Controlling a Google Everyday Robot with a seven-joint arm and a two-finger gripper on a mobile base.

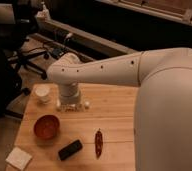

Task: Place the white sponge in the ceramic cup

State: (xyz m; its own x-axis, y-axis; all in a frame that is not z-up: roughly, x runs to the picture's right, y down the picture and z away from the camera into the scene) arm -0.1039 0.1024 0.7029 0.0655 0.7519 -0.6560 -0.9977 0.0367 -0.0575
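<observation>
The white sponge (19, 158) lies flat at the table's front left corner. The ceramic cup (42, 93) stands upright near the back left of the table. My gripper (70, 104) hangs down from the white arm over the table, just right of the cup and well behind the sponge. Nothing shows in its hold. The sponge is apart from both the gripper and the cup.
A reddish-brown bowl (46, 126) sits between the cup and the sponge. A black oblong object (70, 149) and a red chili pepper (98, 142) lie near the front. The wooden table (114, 115) ends at left. Office chairs (24, 55) stand beyond.
</observation>
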